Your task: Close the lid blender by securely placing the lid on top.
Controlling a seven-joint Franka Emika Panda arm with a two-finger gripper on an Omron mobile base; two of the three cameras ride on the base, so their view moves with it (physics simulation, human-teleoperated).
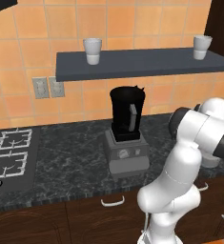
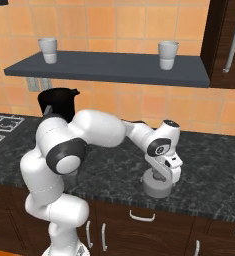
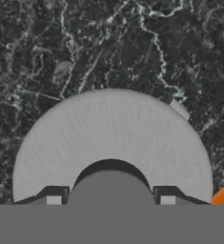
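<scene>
My jaws (image 2: 162, 176) are pressed in on the darker central knob of the small round light-grey lid (image 3: 112, 143), which lies flat on the near right part of the black marbled worktop (image 2: 209, 170), close to its front edge. In the hand view my two dark fingertips (image 3: 54, 198) sit either side of that knob, so the pinch looks centred, though I cannot see how deep it reaches. If it is shallow, the lid could tip or slip as I lift. Further left and further back stands the tall black blender jar (image 1: 127, 113) on its boxy grey base, mouth open, well apart from the lid. Carrying across, I could knock the jar's rim, or set the lid down crooked so it never seats. Above hangs the dark shelf (image 2: 114, 67) with white cups (image 2: 167, 54); a high swing risks clipping it.
</scene>
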